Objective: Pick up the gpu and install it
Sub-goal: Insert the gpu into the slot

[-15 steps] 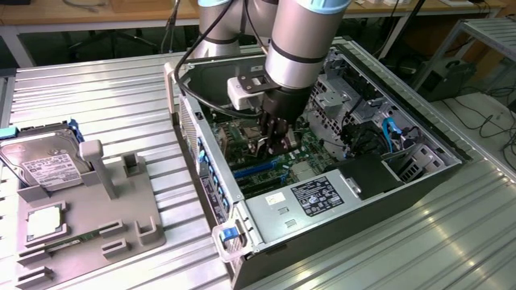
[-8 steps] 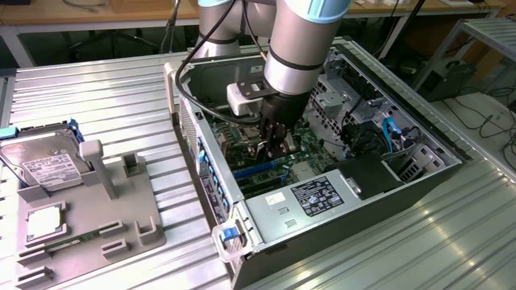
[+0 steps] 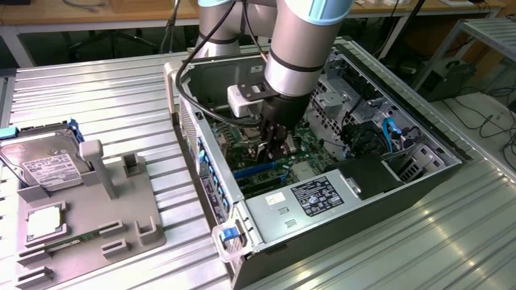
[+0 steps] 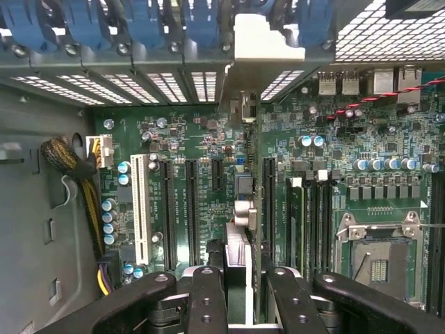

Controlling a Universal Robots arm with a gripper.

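Our gripper is down inside the case, its fingers clamped on the gpu. The card stands edge-on below them over the motherboard, with its bracket at the rear wall ahead. We cannot tell whether it is seated. We judge it needs holding upright, square over its slot, and pressing straight down. A white slot and a cable bundle flank one side, and the CPU socket the other.
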